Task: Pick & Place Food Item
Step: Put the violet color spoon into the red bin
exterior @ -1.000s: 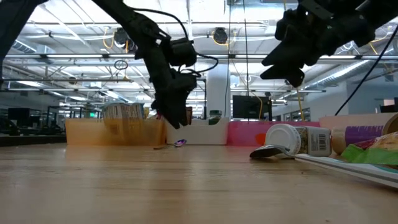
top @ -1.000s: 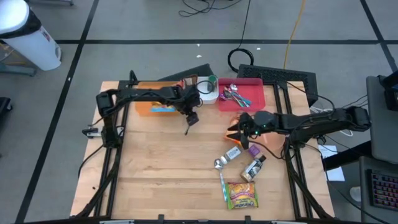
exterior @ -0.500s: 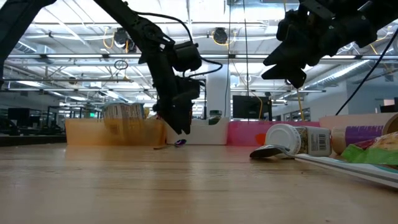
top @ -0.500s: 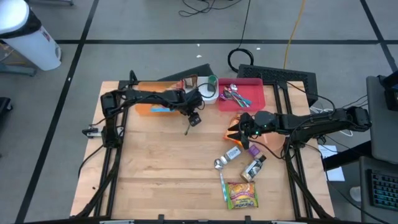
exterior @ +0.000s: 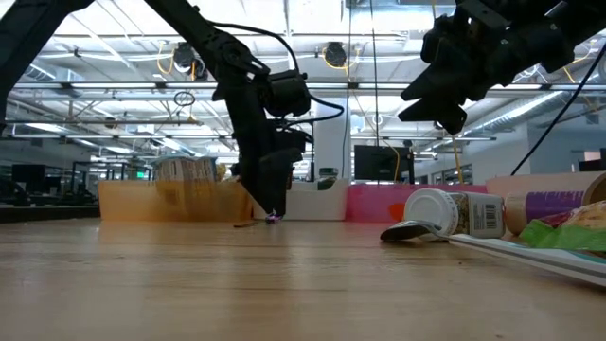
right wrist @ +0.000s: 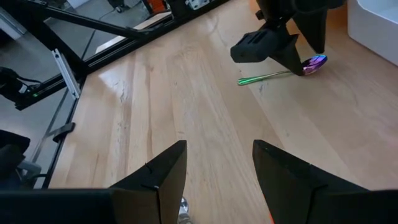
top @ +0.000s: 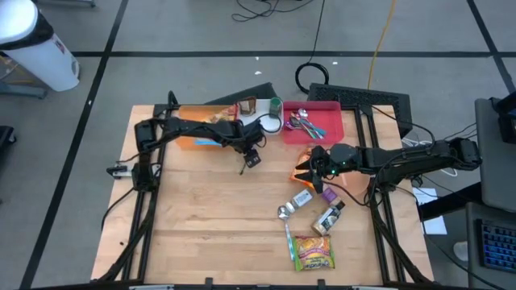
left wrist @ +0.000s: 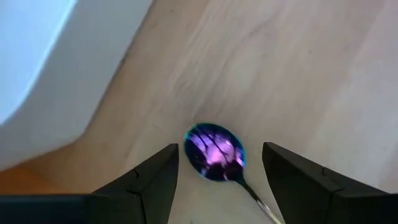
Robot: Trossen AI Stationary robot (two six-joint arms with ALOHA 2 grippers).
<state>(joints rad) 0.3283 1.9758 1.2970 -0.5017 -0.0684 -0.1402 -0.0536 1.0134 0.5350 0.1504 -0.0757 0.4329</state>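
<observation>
On the bench (top: 201, 217), the left claw (top: 251, 159) hangs low at about eleven o'clock from the bench's middle, just in front of the orange bin (top: 197, 140) and the white container (top: 266, 123). Its fingers (left wrist: 155, 180) are spread, and the iridescent purple spoon (left wrist: 215, 152) lies flat on the wood between them, its bowl showing in the gap; neither finger touches it. From the low view the claw's tips sit right down by the spoon's bowl (exterior: 274, 217), and in the right wrist view the spoon's green handle (right wrist: 267, 77) trails away across the boards.

At one o'clock stands the pink tray (top: 326, 129) with more spoons in it. The right claw (top: 305, 171) hovers at three o'clock from the bench's middle, raised above the wood, its fingers (right wrist: 155, 180) spread and empty.

Toward five o'clock lie a small jar (top: 301, 198), a metal spoon (top: 286, 221), a dark bottle (top: 328, 217) and a snack packet (top: 314, 253).
</observation>
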